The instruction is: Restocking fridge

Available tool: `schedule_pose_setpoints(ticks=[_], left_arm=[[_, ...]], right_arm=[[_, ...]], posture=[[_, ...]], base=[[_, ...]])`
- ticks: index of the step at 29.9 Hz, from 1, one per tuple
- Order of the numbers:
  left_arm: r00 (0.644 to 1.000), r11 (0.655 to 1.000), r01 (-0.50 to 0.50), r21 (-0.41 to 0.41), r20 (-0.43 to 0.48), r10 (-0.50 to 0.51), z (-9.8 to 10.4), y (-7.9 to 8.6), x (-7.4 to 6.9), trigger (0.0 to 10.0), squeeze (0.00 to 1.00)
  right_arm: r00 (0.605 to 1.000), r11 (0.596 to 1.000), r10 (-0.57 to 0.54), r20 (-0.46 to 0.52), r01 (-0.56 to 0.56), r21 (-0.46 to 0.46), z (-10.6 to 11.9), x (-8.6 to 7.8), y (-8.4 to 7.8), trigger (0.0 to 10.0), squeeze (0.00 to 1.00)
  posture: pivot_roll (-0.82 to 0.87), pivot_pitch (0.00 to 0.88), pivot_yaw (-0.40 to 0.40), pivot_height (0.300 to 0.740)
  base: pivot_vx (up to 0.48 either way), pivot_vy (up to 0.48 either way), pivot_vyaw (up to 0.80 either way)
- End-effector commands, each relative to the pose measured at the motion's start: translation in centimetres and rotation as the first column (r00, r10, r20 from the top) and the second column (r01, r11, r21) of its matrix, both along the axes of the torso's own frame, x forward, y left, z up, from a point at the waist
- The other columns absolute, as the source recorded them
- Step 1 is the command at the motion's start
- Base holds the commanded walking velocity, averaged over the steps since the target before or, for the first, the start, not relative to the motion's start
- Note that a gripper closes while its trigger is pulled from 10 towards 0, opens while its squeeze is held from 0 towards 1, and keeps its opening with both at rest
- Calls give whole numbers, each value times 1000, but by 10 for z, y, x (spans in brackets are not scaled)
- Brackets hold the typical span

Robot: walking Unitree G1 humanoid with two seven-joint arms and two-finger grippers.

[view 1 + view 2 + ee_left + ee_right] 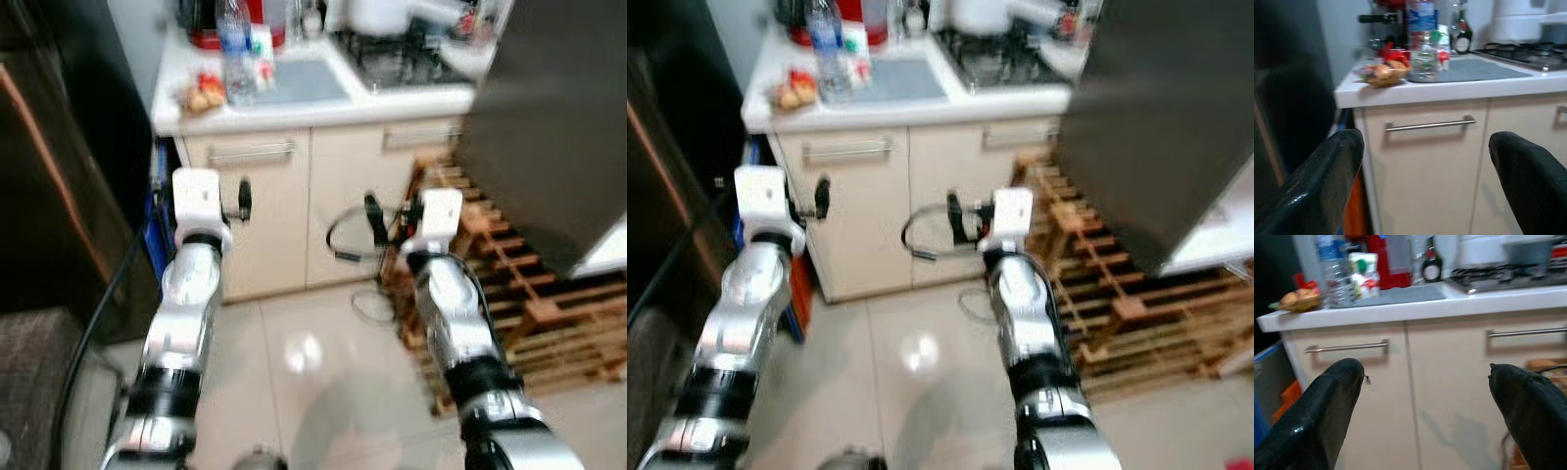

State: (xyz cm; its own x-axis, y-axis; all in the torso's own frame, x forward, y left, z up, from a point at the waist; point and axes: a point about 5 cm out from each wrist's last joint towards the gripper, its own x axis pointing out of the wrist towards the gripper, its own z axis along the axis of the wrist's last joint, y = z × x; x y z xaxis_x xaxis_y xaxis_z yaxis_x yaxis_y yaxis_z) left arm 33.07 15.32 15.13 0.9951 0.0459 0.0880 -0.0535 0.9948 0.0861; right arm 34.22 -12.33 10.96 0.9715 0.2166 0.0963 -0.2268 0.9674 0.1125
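Note:
A clear water bottle [235, 54] with a blue label stands on the white counter [304, 108]. A small red and green carton [263, 59] is beside it, and a bag of food [201, 93] lies near the counter's left end. The same bottle [1422, 44] and bag [1385, 72] appear in the left wrist view. Both arms are raised toward the cupboards below the counter, well short of them. My left gripper [240, 201] is open and holds nothing. My right gripper [377, 220] is open too, facing the cupboard doors [1449, 396].
A tall dark grey appliance [549, 127] stands at the right above a wooden pallet [519, 294]. A cable [367, 304] loops on the tiled floor by the pallet. A gas hob [402, 59] and red appliance [206, 34] sit on the counter. Dark furniture [49, 176] lines the left.

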Motion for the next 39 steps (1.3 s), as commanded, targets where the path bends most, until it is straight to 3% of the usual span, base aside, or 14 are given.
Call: schedule_pose_setpoints(ticks=[1, 11, 15, 17, 18, 26, 32, 39], left_arm=[[1000, 1000, 16, 12, 1, -16, 1, -2, 0, 10000, 0], [1000, 999, 24, 27, -4, -24, 2, -3, 5, 10000, 0], [1000, 998, 22, 60, -2, -22, 2, -2, 6, 10000, 0], [1000, 998, 26, 53, -10, -25, 1, -2, 7, 10000, 0], [998, 999, 48, 10, -31, -47, -1, -3, 7, 10000, 0], [998, 999, 30, 10, 50, -31, 13, -1, 8, 10000, 0], [998, 1000, 29, 4, 60, -29, 14, -2, 7, 10000, 0], [995, 1000, 15, 2, 101, -15, 22, 2, 8, 10000, 0]], right_arm=[[1000, 1000, 13, -3, -13, -1, 0, 1, 3, 10000, 0], [998, 998, 66, -4, -66, -6, -1, -2, 11, 10000, 4], [1000, 1000, 8, -16, -8, -12, -2, 1, 7, 10000, 0], [1000, 1000, -8, -17, 8, -13, -2, 1, 5, 10000, 0], [1000, 1000, -20, -15, 20, -15, -1, 2, 3, 10000, 0], [995, 1000, -26, 94, 27, -1, 19, 4, 6, 10000, 0], [994, 1000, 10, 111, -9, -8, 24, 5, 13, 10000, 0], [993, 999, -41, 109, 42, -2, 26, 8, 10, 10000, 0]], posture=[[-79, 0, 14, 740], [-82, 0, 15, 740], [-85, 0, 17, 740], [-86, 0, 17, 740], [-86, 0, 17, 740], [-81, 0, 19, 740], [-76, 0, 18, 740], [-72, 0, 13, 740]], base=[[0, 0, 538], [0, 0, 535], [0, 0, 389], [0, 0, 0], [0, 0, 0], [480, 0, 0], [480, 0, 309], [480, 0, 196]])
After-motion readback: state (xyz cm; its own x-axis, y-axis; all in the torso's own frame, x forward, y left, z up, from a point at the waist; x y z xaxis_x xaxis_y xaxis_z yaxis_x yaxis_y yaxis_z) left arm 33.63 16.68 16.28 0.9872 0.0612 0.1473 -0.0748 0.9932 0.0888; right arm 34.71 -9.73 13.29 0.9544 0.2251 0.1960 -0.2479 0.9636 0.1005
